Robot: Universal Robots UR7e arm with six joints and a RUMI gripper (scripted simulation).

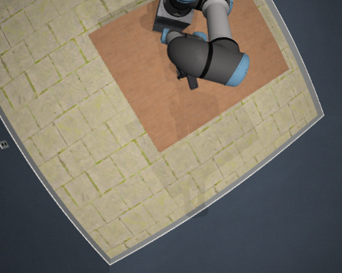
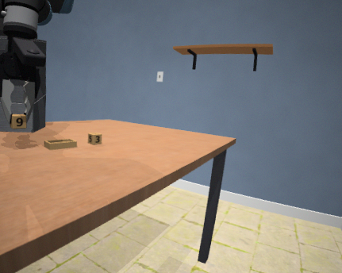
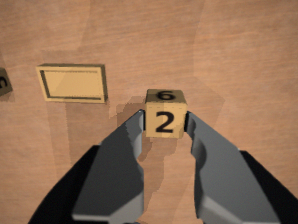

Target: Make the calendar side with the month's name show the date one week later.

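Note:
My gripper is shut on a wooden number cube and holds it above the table, beside the tray. In the exterior view the held cube shows an upright 9; the wrist view shows a 2 and, on the face beyond it, a 6 or 9. The shallow wooden tray is empty. The other cube sits on the table past the tray's far end from the gripper, showing 5 and 3 in the exterior view. In the top view the arm hides cubes and tray.
The brown table carries the robot's grey base at its back. A wall shelf hangs well away from the gripper. The table's edge runs diagonally across the exterior view.

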